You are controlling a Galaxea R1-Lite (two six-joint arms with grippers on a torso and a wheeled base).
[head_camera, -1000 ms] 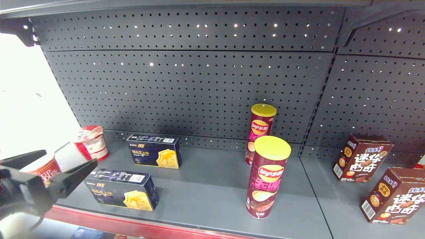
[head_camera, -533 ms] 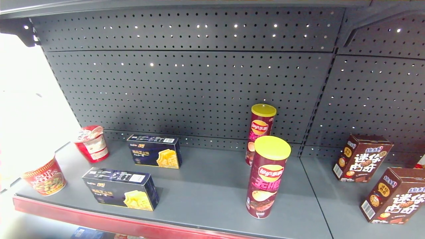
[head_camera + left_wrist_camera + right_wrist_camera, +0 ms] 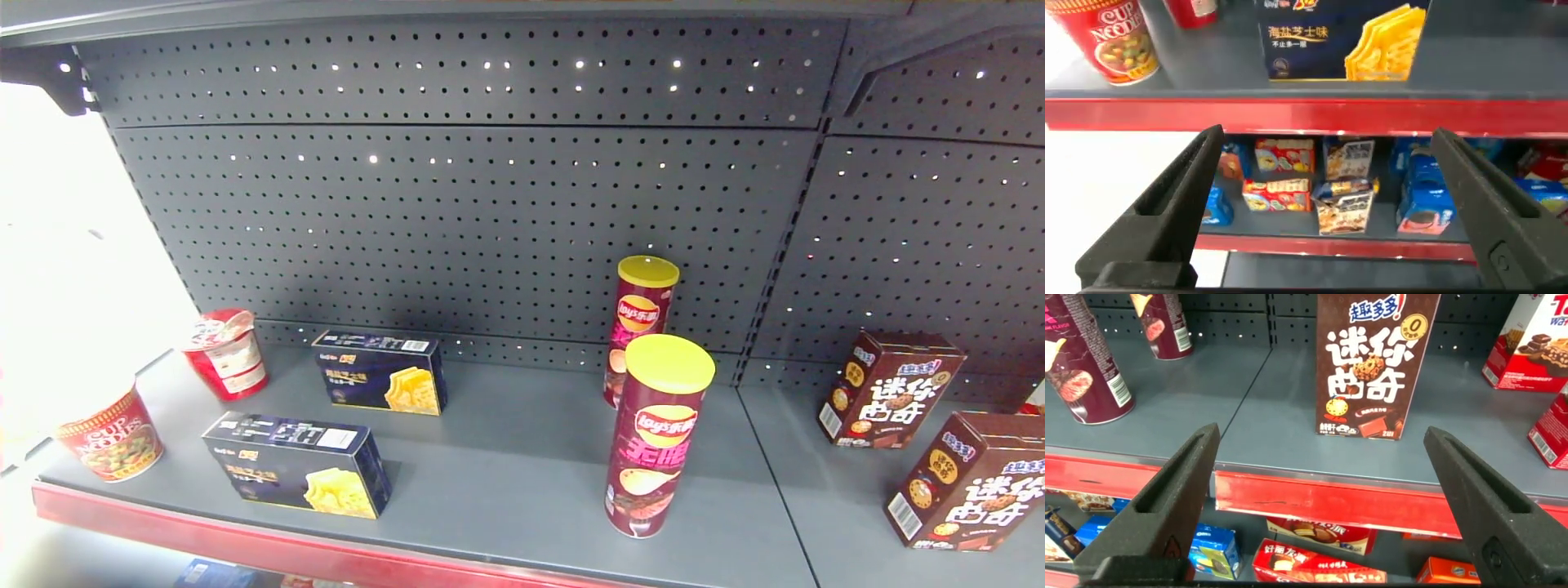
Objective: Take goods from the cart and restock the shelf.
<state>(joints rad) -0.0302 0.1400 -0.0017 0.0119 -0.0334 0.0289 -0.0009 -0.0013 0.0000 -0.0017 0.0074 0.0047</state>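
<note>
Pulled back from beside the front cup of noodles (image 3: pixel 110 437), where it hung a second ago, the left claw (image 3: pixel 1325 139) now sits in front of the shelf (image 3: pixel 506 482), low against its red front edge (image 3: pixel 245 543). Its fingers are spread wide with nothing between them. Straight behind the red edge from this claw lies a dark cheese cracker box (image 3: pixel 298 465), flat, its long side running along the edge. The cup of noodles stands behind the edge, to one side of that box.

The right claw (image 3: pixel 1321 433) is likewise spread wide and empty, facing the red edge from the front. Behind the edge from it stands a tall crisp tube (image 3: pixel 1082 367), off to one side. An upright brown cookie box (image 3: pixel 1376 367) stands more directly ahead, close to the edge.

Both claws point at the shelf, so the next pick likely means turning away to the cart. Which way the cart lies, and which arm is nearer it, cannot be told.
</note>
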